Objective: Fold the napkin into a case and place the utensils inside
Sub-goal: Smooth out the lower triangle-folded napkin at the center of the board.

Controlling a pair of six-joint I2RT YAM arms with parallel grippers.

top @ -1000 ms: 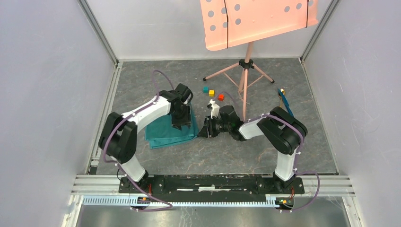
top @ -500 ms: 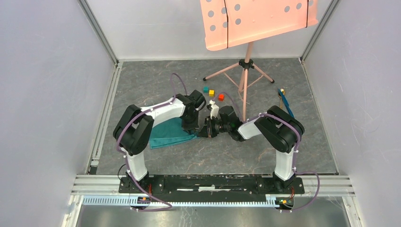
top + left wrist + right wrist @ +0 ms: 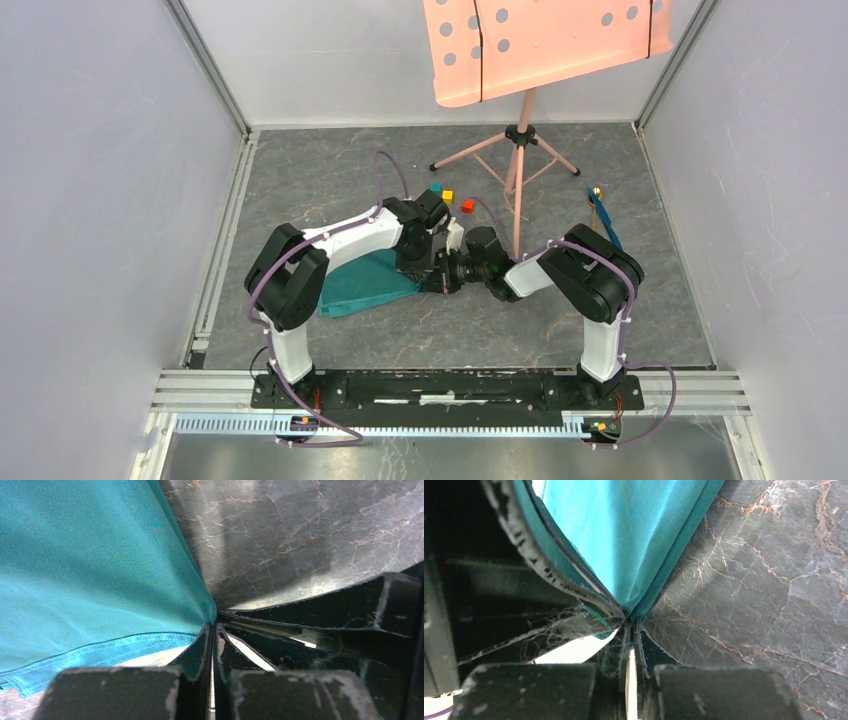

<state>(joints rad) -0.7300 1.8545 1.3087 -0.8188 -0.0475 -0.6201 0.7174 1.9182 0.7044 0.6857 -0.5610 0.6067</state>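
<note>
The teal-green napkin [image 3: 362, 284] lies folded on the marbled floor left of centre. Both grippers meet at its right corner. My left gripper [image 3: 424, 264] is shut on that corner; in the left wrist view the napkin [image 3: 90, 570] runs into the left gripper's [image 3: 214, 626] pressed-together tips. My right gripper [image 3: 441, 273] pinches the same corner from the other side, and the napkin [image 3: 634, 535] ends at the right gripper's [image 3: 630, 624] tips. The utensils [image 3: 603, 214], a thin blue one and a golden-bowled one, lie apart at the far right.
Three small cubes, teal [image 3: 435, 187], yellow [image 3: 447, 196] and red [image 3: 467, 206], sit just behind the grippers. A pink music stand [image 3: 545, 45] on a tripod [image 3: 518, 160] stands at the back. Grey walls enclose the floor on three sides.
My left arm swung right from above the napkin to its right corner. Both grippers closed on that corner. The cloth's right edge has bunched toward them.
</note>
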